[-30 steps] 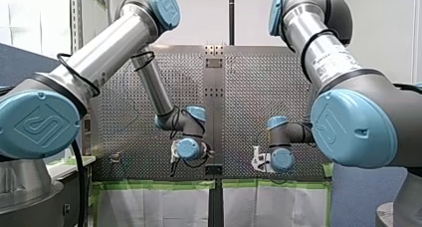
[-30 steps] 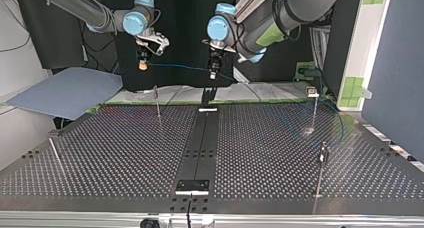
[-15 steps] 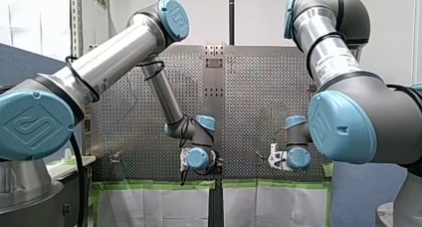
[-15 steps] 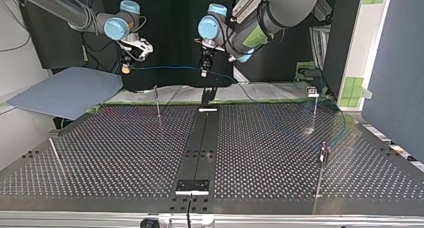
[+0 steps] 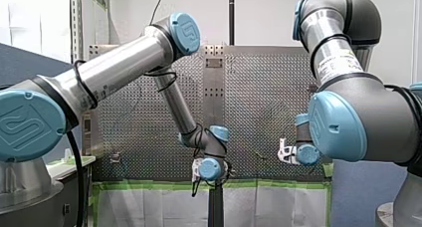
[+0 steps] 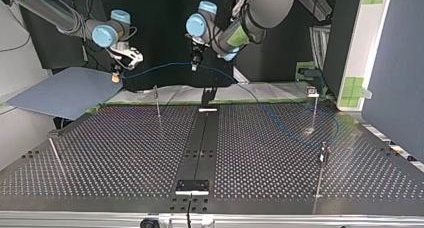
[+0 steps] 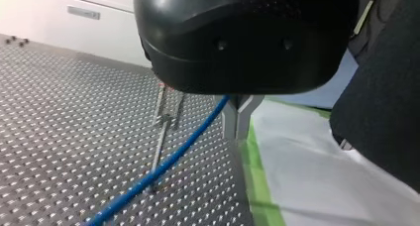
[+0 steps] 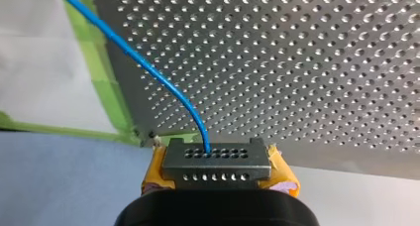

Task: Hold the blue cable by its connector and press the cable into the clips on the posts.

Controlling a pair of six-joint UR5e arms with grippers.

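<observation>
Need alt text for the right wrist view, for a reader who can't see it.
My right gripper, yellow pads showing, is shut on a grey connector with rows of holes. The blue cable leaves the connector's face and arcs away over the perforated table, past its green tape edge.

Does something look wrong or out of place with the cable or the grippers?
Nothing stands out. The thin blue cable runs smoothly from the grey connector, held between the yellow pads of my right gripper, through my left gripper and down to the perforated metal table. No kink or damage shows.
</observation>
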